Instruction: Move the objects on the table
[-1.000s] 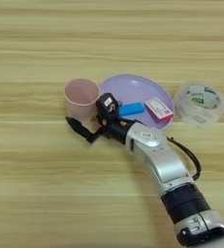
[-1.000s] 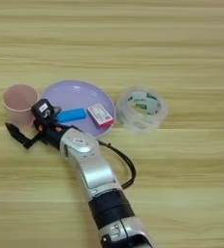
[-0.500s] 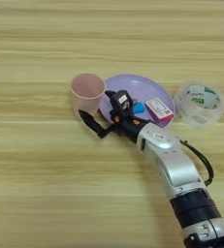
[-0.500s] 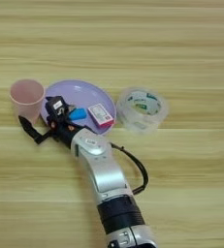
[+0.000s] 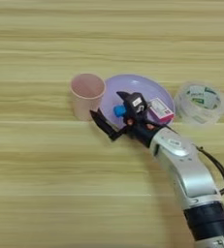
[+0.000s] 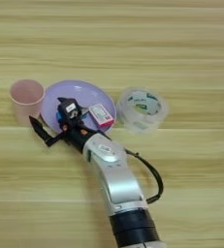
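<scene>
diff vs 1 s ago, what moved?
The tool, fingers spread and empty, shifted right along the pink cup's front, toward the purple plate. The cup shifted slightly right and back; plate, blue block, red-and-white box and tape roll stayed put.

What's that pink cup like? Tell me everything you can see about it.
The pink cup is a small, pale pink tumbler, plastic by its look, with a plain round rim and nothing visible inside. It stands upright on the wooden table, right beside the left edge of a lilac plate; whether they touch is unclear. The robot's hand is open, one black finger pointing at its base.
</scene>
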Action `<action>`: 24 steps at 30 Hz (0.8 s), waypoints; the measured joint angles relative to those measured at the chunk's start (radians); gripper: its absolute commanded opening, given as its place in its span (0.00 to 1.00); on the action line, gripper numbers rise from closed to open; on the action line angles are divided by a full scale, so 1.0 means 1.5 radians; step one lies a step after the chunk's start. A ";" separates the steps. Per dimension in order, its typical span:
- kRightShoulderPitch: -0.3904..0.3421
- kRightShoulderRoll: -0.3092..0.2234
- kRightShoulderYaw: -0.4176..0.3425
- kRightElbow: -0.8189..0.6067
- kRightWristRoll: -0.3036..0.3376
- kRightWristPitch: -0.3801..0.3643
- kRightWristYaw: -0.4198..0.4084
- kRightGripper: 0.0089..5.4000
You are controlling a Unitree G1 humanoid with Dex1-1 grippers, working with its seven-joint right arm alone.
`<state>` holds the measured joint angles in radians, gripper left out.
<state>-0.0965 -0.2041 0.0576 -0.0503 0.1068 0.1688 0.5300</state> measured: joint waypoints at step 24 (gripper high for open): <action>0.010 -0.076 -0.113 0.026 -0.049 0.072 -0.100 0.99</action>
<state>-0.0813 -0.3182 -0.1113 -0.0116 0.0326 0.2761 0.3793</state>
